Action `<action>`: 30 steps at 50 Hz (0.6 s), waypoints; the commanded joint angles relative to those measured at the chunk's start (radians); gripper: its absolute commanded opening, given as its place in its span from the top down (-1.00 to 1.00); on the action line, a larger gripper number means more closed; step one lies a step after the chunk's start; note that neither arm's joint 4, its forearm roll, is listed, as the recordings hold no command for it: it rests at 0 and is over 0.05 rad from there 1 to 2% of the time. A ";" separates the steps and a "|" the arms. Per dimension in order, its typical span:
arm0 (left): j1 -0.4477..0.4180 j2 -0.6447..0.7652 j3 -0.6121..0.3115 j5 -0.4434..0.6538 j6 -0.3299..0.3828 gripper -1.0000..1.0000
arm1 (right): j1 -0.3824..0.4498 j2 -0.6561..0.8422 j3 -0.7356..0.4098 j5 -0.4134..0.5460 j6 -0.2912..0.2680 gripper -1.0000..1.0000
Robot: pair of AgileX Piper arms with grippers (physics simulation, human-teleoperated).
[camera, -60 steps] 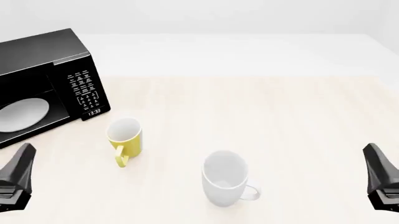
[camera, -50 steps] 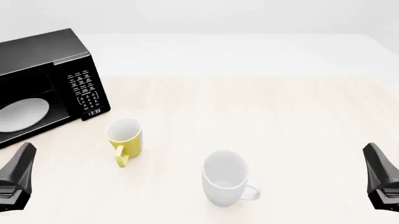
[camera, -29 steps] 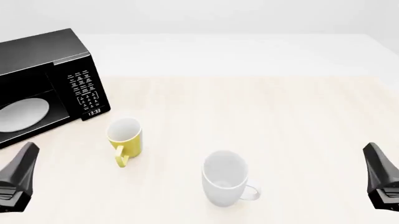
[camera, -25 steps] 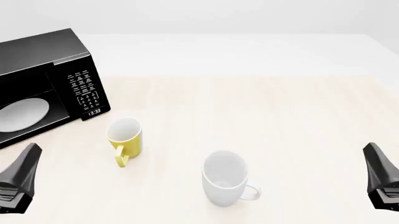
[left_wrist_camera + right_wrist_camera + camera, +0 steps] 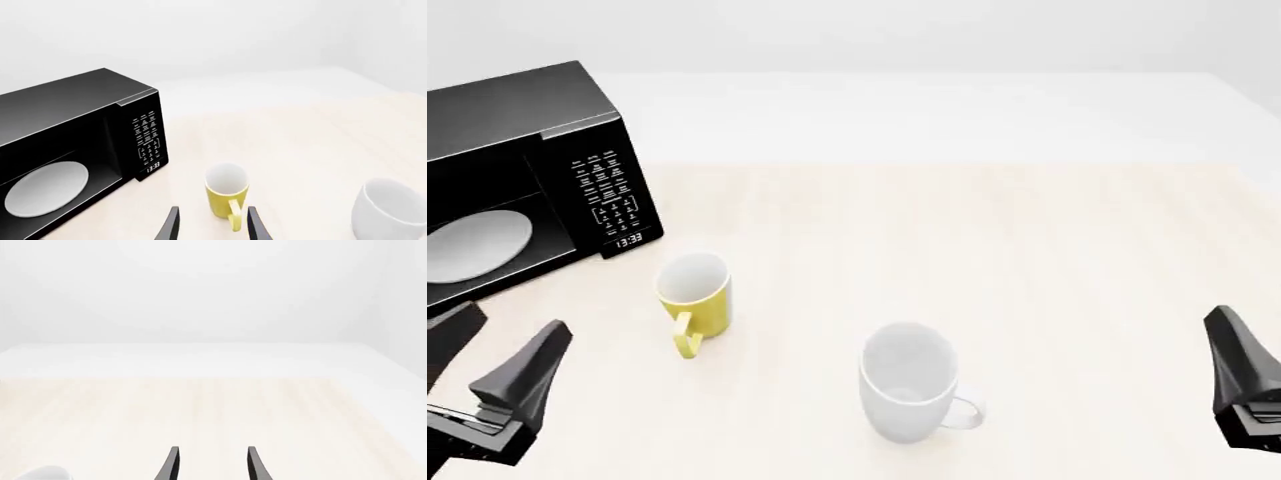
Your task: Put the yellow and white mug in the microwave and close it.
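Front view crops the microwave (image 5: 527, 180) at left; both pincers, left (image 5: 210, 227) and right (image 5: 211, 466), gape empty.

Yellow mug (image 5: 694, 291), black microwave (image 5: 521, 150)

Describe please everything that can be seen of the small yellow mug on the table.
The yellow and white mug is small, glossy like ceramic, yellow outside and white inside, and looks empty. It stands upright on the pale wooden table, its yellow loop handle pointing toward the arms' side. It sits just in front of the open microwave, near the keypad corner, with the larger white mug to its right. Nothing touches it; the open left gripper is lined up with it.
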 commanded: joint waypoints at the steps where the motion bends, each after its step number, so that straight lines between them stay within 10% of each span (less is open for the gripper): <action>1: -0.045 0.188 0.004 -0.130 -0.042 -1.00 | 0.001 -0.002 0.001 0.000 0.000 -1.00; 30: -0.027 0.800 0.009 -0.591 -0.201 -1.00 | 0.001 -0.002 0.001 0.000 -0.001 -1.00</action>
